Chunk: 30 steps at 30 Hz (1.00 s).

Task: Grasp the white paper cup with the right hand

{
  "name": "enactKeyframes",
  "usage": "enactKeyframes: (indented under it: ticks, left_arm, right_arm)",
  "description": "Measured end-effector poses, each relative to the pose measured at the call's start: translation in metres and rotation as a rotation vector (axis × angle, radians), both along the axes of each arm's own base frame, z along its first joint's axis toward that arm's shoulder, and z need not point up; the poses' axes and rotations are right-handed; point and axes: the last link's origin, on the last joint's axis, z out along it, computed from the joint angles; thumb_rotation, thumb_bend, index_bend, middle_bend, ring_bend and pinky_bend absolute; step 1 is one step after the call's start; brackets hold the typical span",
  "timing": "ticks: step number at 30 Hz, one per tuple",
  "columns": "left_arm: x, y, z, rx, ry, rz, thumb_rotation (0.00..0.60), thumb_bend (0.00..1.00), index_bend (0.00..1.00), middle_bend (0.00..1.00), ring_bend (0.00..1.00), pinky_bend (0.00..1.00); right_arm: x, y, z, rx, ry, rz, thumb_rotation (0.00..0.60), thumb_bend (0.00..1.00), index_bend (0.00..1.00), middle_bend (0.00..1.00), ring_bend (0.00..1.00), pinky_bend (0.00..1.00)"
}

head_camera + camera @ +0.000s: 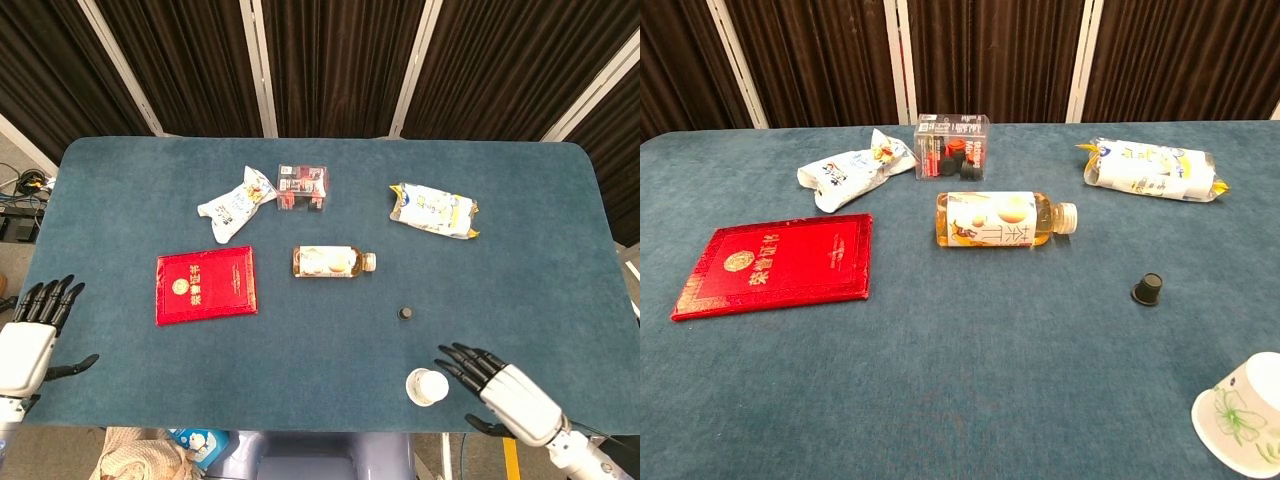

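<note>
The white paper cup [427,386] stands near the table's front edge, right of centre; the chest view shows the cup [1243,411] at its lower right corner, tilted, with a green flower print. My right hand [503,384] hovers just right of the cup, fingers spread and pointing toward it, a small gap between fingertips and cup. It holds nothing. My left hand [30,333] rests off the table's front left corner, fingers apart and empty. Neither hand shows in the chest view.
On the blue table [520,270] lie a red booklet [205,284], a tea bottle [333,261] on its side, a small black cap [404,313], two snack bags [236,203] [433,209] and a clear box [301,187].
</note>
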Motion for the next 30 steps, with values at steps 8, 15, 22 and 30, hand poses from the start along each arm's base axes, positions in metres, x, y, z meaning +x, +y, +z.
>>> enactKeyframes:
  ticks: [8, 15, 22, 30]
  left_arm:
    - [0.000, 0.001, 0.000, -0.003, -0.010, 0.008, 0.600, 0.00, 0.00, 0.00, 0.00, 0.00]
    - [0.000, 0.001, 0.000, -0.002, -0.014, 0.007, 0.600, 0.00, 0.00, 0.00, 0.00, 0.00]
    - [0.000, 0.002, -0.001, -0.007, -0.011, 0.012, 0.600, 0.00, 0.00, 0.00, 0.00, 0.00]
    - [0.001, 0.002, -0.002, -0.013, -0.014, 0.015, 0.600, 0.00, 0.00, 0.00, 0.00, 0.00]
  right_arm:
    - [0.004, -0.001, -0.020, 0.055, 0.069, -0.004, 0.600, 0.29, 0.00, 0.00, 0.01, 0.21]
    - [0.002, -0.005, -0.035, 0.073, 0.149, -0.044, 0.600, 0.29, 0.00, 0.00, 0.02, 0.23]
    - [0.001, -0.010, -0.045, 0.054, 0.166, -0.068, 0.600, 0.29, 0.09, 0.03, 0.12, 0.35]
    - [-0.004, -0.011, -0.054, 0.054, 0.197, -0.088, 0.600, 0.29, 0.32, 0.20, 0.26, 0.51]
